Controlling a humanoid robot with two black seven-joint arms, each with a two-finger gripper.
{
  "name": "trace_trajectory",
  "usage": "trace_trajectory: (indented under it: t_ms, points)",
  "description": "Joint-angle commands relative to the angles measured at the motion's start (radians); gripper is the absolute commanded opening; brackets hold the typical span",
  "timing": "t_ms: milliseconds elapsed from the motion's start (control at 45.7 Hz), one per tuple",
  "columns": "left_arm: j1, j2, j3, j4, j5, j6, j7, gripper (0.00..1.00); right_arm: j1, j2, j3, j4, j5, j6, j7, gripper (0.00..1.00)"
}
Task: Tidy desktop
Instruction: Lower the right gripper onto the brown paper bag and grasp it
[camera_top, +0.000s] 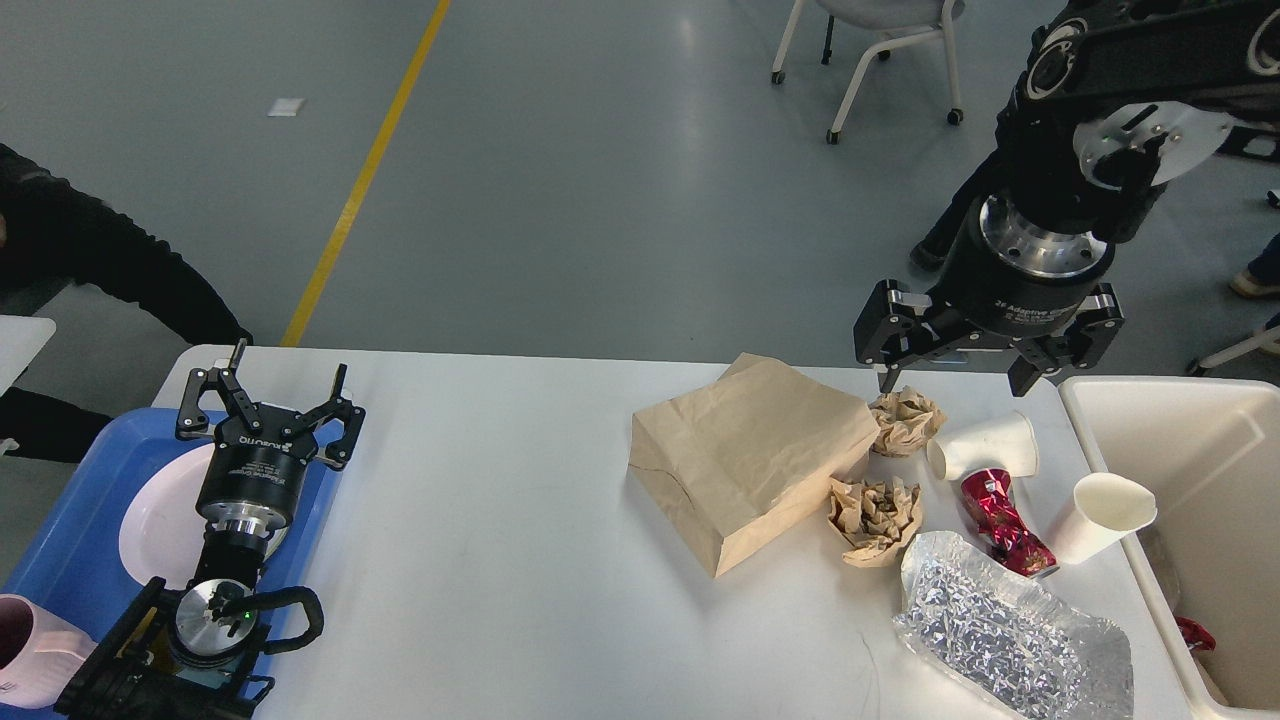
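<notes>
The desktop (500, 560), a white tabletop with rounded corners, fills the lower half of the head view. The right gripper (960, 382) points downward above the far right part of the desktop, its two fingers spread wide apart and holding nothing; its fingertips hang high above the desktop. The left gripper (285, 392) sits over the near left edge, fingers spread apart and empty, above a blue plastic tray (70, 560) that carries a white plate (165, 520). A pink cup (30, 655) lies at the tray's near corner. On the right part of the desktop lies a flat brown paper bag (745, 455), with two crumpled brown paper balls by its right side. Beside these are a tipped white paper cup (985, 445), a crushed red can (1003, 525), a second white paper cup (1105, 515), tilted, and a silver foil bag (1010, 635). A cream-coloured bin (1190, 430) stands against the right edge.
</notes>
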Motion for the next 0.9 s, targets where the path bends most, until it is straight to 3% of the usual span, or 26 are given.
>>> trace_trajectory:
  t_ms: [0,328,394,547,679,876]
  points:
    - [0.0,0.0,0.0,0.0,0.002,0.0,0.001,0.96,0.124,0.004,0.039,0.117,-0.001,0.001,-0.027,1.0]
    - [0.0,0.0,0.0,0.0,0.0,-0.008,0.001,0.96,0.121,0.002,0.039,0.112,0.021,-0.017,-0.004,1.0]
    - [0.0,0.0,0.0,0.0,0.0,-0.008,0.001,0.96,0.106,0.004,0.036,0.094,0.057,-0.019,0.036,1.0]
    - [0.0,0.0,0.0,0.0,0.002,-0.008,0.001,0.96,0.059,0.038,0.001,0.073,0.103,-0.024,0.189,1.0]
    - [0.0,0.0,0.0,0.0,0.0,-0.009,0.001,0.96,-0.053,0.045,0.006,0.025,0.159,-0.074,0.193,1.0]
    - [0.0,-0.001,0.0,0.0,0.0,-0.012,0.001,0.96,-0.343,0.09,0.01,-0.116,0.326,-0.295,0.185,1.0]
